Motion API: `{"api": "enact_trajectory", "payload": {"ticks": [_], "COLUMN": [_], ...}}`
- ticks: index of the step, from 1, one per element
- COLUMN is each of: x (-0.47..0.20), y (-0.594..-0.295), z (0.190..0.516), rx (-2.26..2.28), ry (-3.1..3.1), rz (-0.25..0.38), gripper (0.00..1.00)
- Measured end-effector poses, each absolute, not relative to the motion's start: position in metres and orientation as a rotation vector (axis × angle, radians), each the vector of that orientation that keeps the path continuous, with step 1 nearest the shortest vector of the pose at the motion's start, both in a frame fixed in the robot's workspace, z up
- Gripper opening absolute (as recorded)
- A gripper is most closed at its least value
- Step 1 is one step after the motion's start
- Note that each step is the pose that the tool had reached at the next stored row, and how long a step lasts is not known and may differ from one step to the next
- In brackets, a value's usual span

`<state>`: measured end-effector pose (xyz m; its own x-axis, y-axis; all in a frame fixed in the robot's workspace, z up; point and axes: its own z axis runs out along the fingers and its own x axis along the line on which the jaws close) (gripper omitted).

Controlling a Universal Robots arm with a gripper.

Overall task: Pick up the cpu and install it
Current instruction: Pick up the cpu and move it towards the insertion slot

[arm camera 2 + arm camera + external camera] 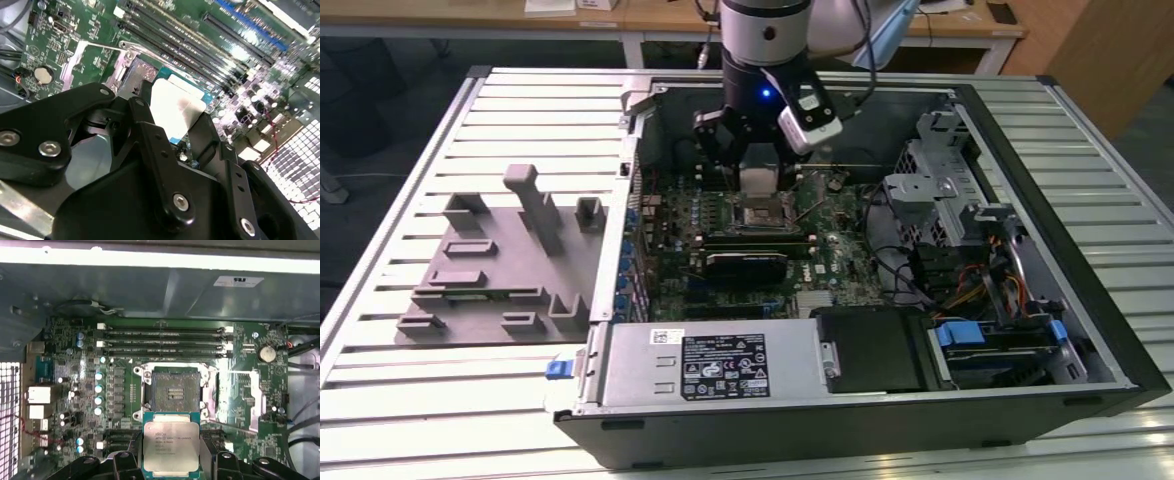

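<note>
The cpu (pixel 171 442), a flat square chip with a silvery top and a thin green rim, is held by two opposite edges between the black fingers (pixel 126 460) of my gripper (pixel 171 456), which is shut on it. It hangs just above the motherboard, beside the open black socket (pixel 175 392) and not seated in it. In the exterior view my gripper (pixel 758 165) reaches down into the open computer case, with the cpu (pixel 761 178) just behind the socket (pixel 765 213). In the second wrist view the cpu (pixel 175 107) glares white between the fingers (pixel 145 125).
Memory slots (pixel 165 340) run along the socket's far side. A grey fixture block (pixel 500 260) lies on the slatted table at the exterior view's left. The power supply (pixel 707 365) and drive cage (pixel 947 190) crowd the case, whose walls (pixel 634 130) surround the board.
</note>
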<state>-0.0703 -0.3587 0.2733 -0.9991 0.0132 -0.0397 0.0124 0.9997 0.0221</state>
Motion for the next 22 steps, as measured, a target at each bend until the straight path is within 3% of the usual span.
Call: {"api": "enact_trajectory", "payload": {"ticks": [22], "x": [-0.054], "y": [-0.342], "z": [0.259], "rx": [0.02], "ry": [3.122], "rz": [0.034], "gripper": [0.54]}}
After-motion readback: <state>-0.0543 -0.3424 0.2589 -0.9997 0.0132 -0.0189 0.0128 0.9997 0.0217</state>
